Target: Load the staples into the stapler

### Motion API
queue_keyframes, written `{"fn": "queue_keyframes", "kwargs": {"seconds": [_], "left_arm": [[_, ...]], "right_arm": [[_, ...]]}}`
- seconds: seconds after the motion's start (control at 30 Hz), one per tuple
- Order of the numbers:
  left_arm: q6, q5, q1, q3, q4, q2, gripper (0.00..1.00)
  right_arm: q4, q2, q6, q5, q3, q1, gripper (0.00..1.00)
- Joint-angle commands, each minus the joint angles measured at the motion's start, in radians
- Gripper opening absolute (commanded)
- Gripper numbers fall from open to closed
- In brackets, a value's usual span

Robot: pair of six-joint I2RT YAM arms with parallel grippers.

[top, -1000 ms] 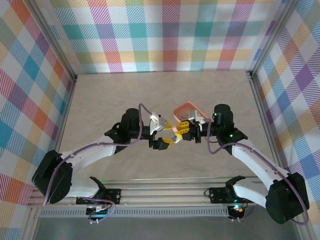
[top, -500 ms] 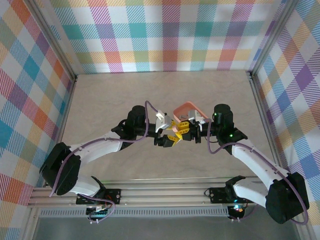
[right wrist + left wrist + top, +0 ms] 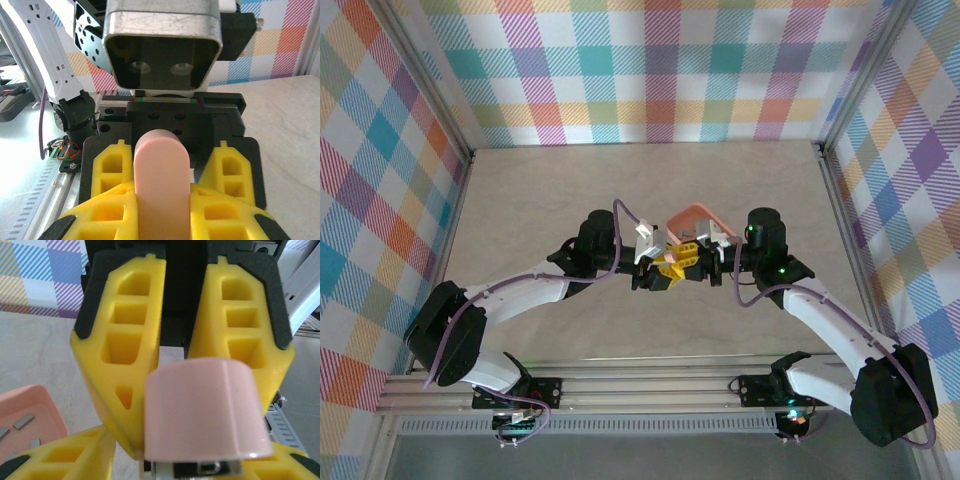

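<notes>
Stapler (image 3: 205, 410): small, pale pink plastic body with a rounded end. A silvery metal part shows beneath that end in the left wrist view. It is off the table, gripped between the fingers of the right gripper (image 3: 162, 220), and lies roughly level, just beside the near edge of the orange tray (image 3: 47, 405).

Staples (image 3: 22, 421): three short dull-grey strips are visible. They lie flat and apart from one another on the tray floor, and are not in the stapler.

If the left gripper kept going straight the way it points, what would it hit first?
Most likely the pink stapler, held by the right gripper directly ahead; depth is hard to judge.
</notes>
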Motion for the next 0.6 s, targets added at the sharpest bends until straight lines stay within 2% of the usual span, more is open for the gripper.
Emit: {"fn": "queue_keyframes", "kwargs": {"seconds": [0.0,0.03,0.1,0.17,0.27,0.43,0.57], "left_arm": [[-0.008,0.033,-0.011,0.044,0.017,0.011,0.42],[-0.008,0.029,-0.01,0.047,0.006,0.01,0.38],[-0.019,0.001,-0.009,0.049,-0.018,0.007,0.3],[-0.045,-0.067,-0.01,0.051,-0.061,-0.002,0.24],[-0.125,-0.213,-0.01,0.068,-0.172,-0.024,0.17],[-0.344,-0.523,-0.001,0.149,-0.467,-0.019,0.12],[-0.546,-0.712,0.031,0.246,-0.738,0.062,0.11]], "right_arm": [[0.028,0.006,-0.001,-0.039,0.023,-0.004,0.0],[0.035,0.005,0.011,-0.027,0.021,-0.005,0.01],[0.035,0.002,0.058,0.028,0.022,-0.004,0.11],[0.027,-0.021,0.096,0.079,0.013,-0.011,0.3],[0.039,-0.075,0.181,0.186,-0.018,-0.018,0.5],[-0.068,-0.146,0.337,0.481,-0.029,-0.02,0.58],[-0.159,-0.149,0.417,0.567,-0.025,-0.02,0.59]]}}
